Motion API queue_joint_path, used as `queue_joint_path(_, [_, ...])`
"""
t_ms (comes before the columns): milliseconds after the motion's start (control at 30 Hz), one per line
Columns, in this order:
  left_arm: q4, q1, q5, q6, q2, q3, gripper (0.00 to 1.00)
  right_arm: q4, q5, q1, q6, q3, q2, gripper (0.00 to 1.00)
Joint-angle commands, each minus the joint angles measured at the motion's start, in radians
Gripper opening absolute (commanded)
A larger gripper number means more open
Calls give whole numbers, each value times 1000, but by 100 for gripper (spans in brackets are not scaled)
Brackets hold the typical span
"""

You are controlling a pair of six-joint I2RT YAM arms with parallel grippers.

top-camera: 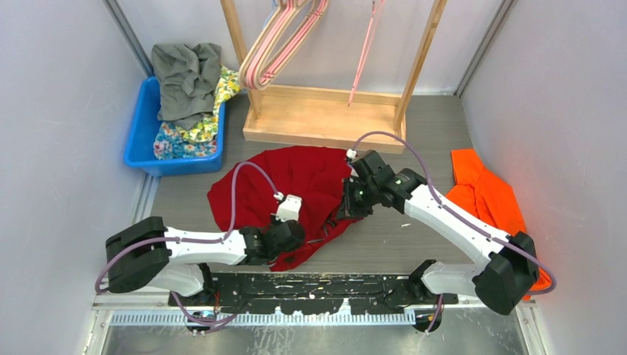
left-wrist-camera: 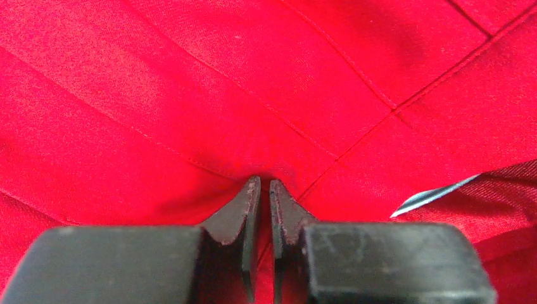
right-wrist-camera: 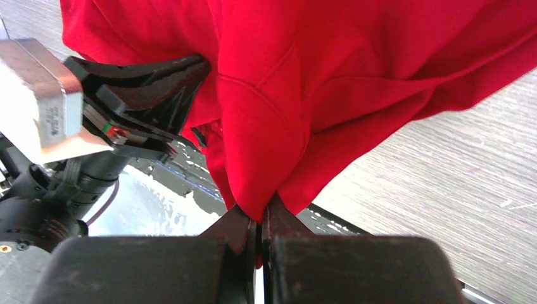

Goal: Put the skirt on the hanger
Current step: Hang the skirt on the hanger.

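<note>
Red skirt (top-camera: 303,174), lying spread and rumpled on the grey surface (top-camera: 421,237) between the two arms, in front of the wooden rack (top-camera: 325,122) from which the pink hangers (top-camera: 277,44) hang; its right edge is raised off the surface.

Handling: the cloth appears light, soft and wholly limp, so it should sag and fold wherever it is unsupported; a woven, faintly glossy face suggests it may slip through a shallow pinch; nothing fragile. The sturdiest places to hold are judged to be the stitched seams and the doubled hem or waistband, taken at two well-separated points so the edge hangs taut enough to meet a hanger.

Appearance: uniform bright red; flat panels joined by straight topstitched seams that cross diagonally in the left wrist view; soft rounded folds in the right wrist view.

Right fingers (right-wrist-camera: 237,228): pressed together on a drooping fold of the skirt, holding it clear of the surface.

Left fingers (left-wrist-camera: 250,202): narrow, almost touching, tips set into the cloth where creases converge; whether a fold is caught between them cannot be told.
</note>
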Motion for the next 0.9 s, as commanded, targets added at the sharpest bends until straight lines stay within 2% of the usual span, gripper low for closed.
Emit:
queue_joint_path(0, [71, 0, -29, -1, 23, -32, 10, 59, 6, 27, -14, 116, 63, 1])
queue_joint_path(167, [107, -1, -9, -16, -27, -88, 10, 128, 10, 56, -2, 248, 167, 1])
queue_joint_path(367, [81, -36, -45, -16, -158, -133, 9, 145, 88, 162, -24, 487, 333, 1])
queue_joint_path(533, [58, -37, -52, -18, -248, -173, 9, 193, 106, 166, -30, 634, 471, 1])
queue_joint_path(633, [56, -38, -56, -24, -273, -193, 9, 111, 109, 167, -44, 758, 604, 1])
queue_joint_path(733, [52, -39, -56, -31, -290, -203, 9, 104, 126, 173, -41, 773, 698, 1])
queue_joint_path(867, [60, -41, -55, -29, -298, -209, 8, 197, 155, 174, -30, 672, 750, 1])
